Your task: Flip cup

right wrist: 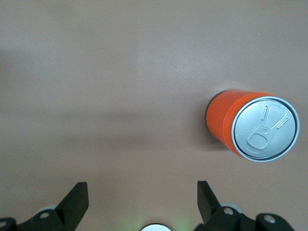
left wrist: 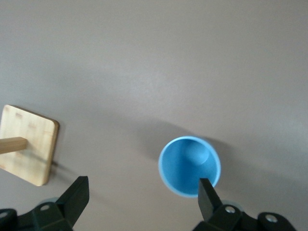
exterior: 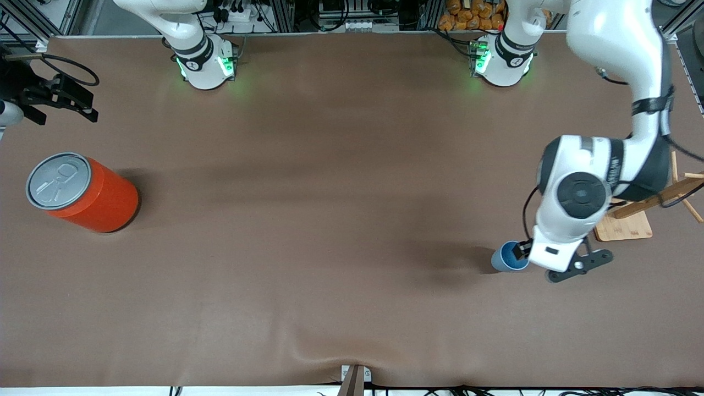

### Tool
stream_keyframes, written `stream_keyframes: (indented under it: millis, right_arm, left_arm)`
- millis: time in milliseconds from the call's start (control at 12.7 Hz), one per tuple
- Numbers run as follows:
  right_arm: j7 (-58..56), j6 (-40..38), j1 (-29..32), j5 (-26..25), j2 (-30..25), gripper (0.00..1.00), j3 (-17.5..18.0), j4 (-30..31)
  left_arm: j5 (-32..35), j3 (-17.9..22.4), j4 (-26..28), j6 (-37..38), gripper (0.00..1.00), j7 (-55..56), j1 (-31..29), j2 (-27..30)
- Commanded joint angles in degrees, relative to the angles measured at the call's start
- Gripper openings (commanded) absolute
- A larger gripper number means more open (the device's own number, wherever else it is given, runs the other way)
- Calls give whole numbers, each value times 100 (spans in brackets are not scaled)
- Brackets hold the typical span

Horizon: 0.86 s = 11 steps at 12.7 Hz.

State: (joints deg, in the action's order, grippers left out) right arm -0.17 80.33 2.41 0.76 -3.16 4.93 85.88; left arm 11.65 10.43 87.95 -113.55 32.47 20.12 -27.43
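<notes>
The brown table (exterior: 330, 220) fills the front view, with both Franka bases along its top edge. The left arm (exterior: 610, 110) reaches down toward the front camera at its own end of the table. The right arm (exterior: 181, 33) shows little more than its base there and waits, its gripper (exterior: 60, 99) hanging at the table's edge on the right arm's end, over the spot just farther from the front camera than the orange can (exterior: 82, 192). That can stands upright with its grey pull-tab lid up. The right wrist view shows the orange can (right wrist: 252, 127) well clear of the two spread black fingers (right wrist: 74, 199), with bare table between them: the jaws are released.

A wooden stand (exterior: 624, 225), a square base with a slanted post, sits at the left arm's end and is partly covered by the arm in the front view; the left wrist view shows most of its base (left wrist: 26, 144).

The light blue cup (exterior: 509, 257) stands mouth up on the table, near the stand. In the front view the left gripper (exterior: 550, 264) hides the grip. The left wrist view settles it: the cup (left wrist: 187, 166) shows its darker blue inside, one finger (left wrist: 207, 195) sits at its rim and the other stands far off, so the jaws are released and hold nothing.
</notes>
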Motion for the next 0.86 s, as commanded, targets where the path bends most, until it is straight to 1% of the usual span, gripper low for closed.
stream_keyframes:
  millis: [0,157,314,393,471,550,628,707,785]
  right_arm:
    - [-62,-96,145,-14,70,100,105,-159]
    - [-71,-96,119,-14,70,100,105,-159]
    - [-88,-96,136,-14,70,100,105,-159]
    - [-97,-105,137,-14,70,100,105,-159]
    - [-97,-105,137,-14,70,100,105,-159]
    - [-97,-105,145,-14,70,100,105,-159]
    - [-97,-105,145,-14,70,100,105,-159]
    - [-97,-96,145,-14,70,100,105,-159]
    - [-97,-96,145,-14,70,100,105,-159]
  left_arm:
    - [-285,-68,388,385,100,-827,-140,683]
    - [-610,-59,827,439,100,-1399,-184,1307]
    - [-629,-76,1258,605,100,-1847,-280,1914]
    - [-646,-76,1382,736,100,-2171,-298,2177]
    - [-707,-120,1357,1007,100,-2357,-342,2328]
    - [-873,-268,1322,1201,100,-2516,-560,2434]
    - [-979,-635,1295,1334,100,-2665,-928,2557]
    - [-998,-1065,1147,1518,100,-2745,-1314,2593]
    - [-998,-1244,832,1720,100,-2772,-1475,2550]
